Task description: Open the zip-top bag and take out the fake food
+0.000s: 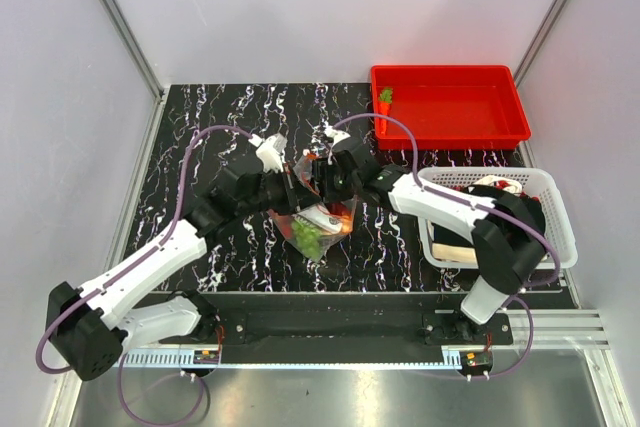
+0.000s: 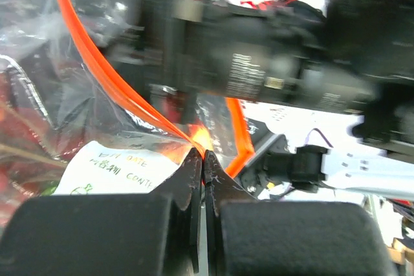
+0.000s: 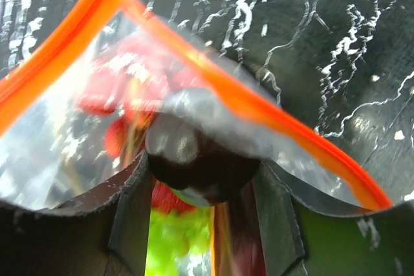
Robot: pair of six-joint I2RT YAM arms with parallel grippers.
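2 end effectors meet above the bench (image 1: 220,127). Left end effector (image 2: 202,154), clenched, pinches the orange zip strip (image 2: 116,88). The zip-top bag (image 1: 315,227) hangs between them, long axis upright, mouth up. Right end effector (image 3: 202,163) straddles a dark purple ball (image 3: 194,153) inside; grasped or not, cannot tell.

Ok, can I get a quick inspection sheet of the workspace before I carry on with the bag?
Surface: black, white-veined table.
Job's things: zip-top bag, mouth open, red pieces and green grapes inside; carrot lies in the red tray.
Clutter: white mesh basket on the right, contents unclear.
Grippers: left tool shut on the bag's orange strip; right tool closed on the dark purple piece at the mouth.
Cables: purple cable arching over each arm; no snag seen.
Surroundings: white walls, metal rail at the near edge.
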